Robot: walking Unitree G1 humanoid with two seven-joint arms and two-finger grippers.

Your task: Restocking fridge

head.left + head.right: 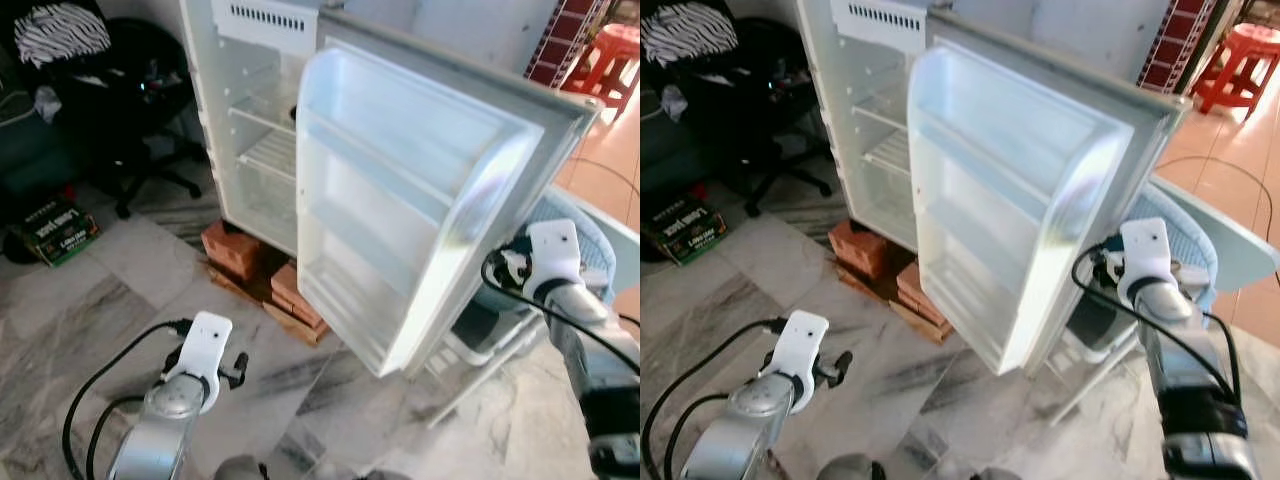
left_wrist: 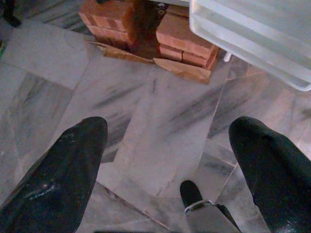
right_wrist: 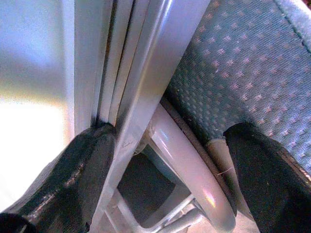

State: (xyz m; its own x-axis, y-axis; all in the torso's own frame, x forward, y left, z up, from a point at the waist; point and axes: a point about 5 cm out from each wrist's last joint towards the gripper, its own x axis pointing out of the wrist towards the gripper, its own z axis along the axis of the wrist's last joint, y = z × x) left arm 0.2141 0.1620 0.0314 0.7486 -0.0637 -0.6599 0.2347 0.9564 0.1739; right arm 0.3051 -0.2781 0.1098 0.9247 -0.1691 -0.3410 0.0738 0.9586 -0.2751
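Observation:
The white fridge [image 1: 262, 120] stands open, and its wire shelves [image 1: 270, 152] are bare. Its door [image 1: 420, 200] is swung wide toward me, with empty door shelves [image 1: 370, 170]. My right gripper [image 3: 170, 131] is open at the door's outer edge [image 3: 138, 92]. One finger [image 3: 82, 174] touches that edge; the other finger [image 3: 267, 165] is in front of blue chair fabric. My left gripper [image 2: 167, 128] hangs low at the front left, open and empty, over the marble floor [image 2: 160, 102].
The fridge rests on red bricks [image 1: 240, 250] and cardboard. A blue chair [image 1: 590, 235] with a metal frame stands behind the door. A black office chair [image 1: 130, 90] and a green box [image 1: 60, 230] are on the left. A red stool [image 1: 610, 60] is far right.

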